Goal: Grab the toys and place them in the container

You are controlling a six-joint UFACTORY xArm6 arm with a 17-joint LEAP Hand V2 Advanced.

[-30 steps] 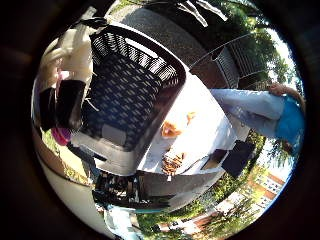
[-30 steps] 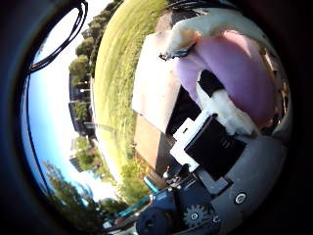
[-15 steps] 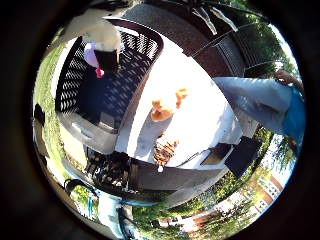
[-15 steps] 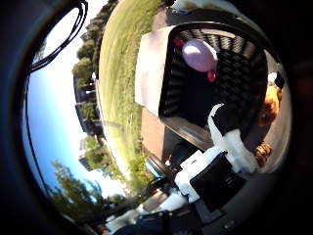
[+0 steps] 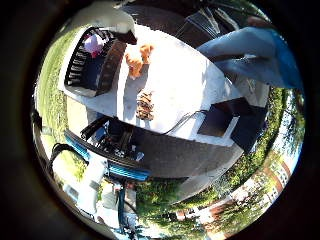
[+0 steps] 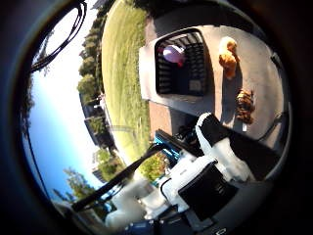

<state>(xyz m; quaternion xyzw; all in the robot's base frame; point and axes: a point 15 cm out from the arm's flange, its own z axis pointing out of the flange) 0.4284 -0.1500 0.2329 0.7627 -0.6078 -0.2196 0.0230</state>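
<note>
A black slatted basket (image 6: 193,87) stands at one end of a white table (image 6: 261,63). A pink plush toy (image 6: 172,53) lies inside it, against one wall. Beside the basket, on the table, sits an orange plush toy (image 6: 227,56). A brown striped toy (image 6: 244,105) lies a little further along the table. My hand (image 6: 215,156) is well above and away from the table. Its one visible white and black finger is relaxed and holds nothing.
A person in jeans (image 5: 245,50) stands at the far side of the table. A flat black case (image 5: 220,120) lies near the table's other end. A dark cart with blue trim (image 5: 112,152) stands by the table's near edge. Grass surrounds the spot.
A second ago the pink toy was held close against the palm. It now lies in the basket, and the hand has drawn far back and up from the table.
</note>
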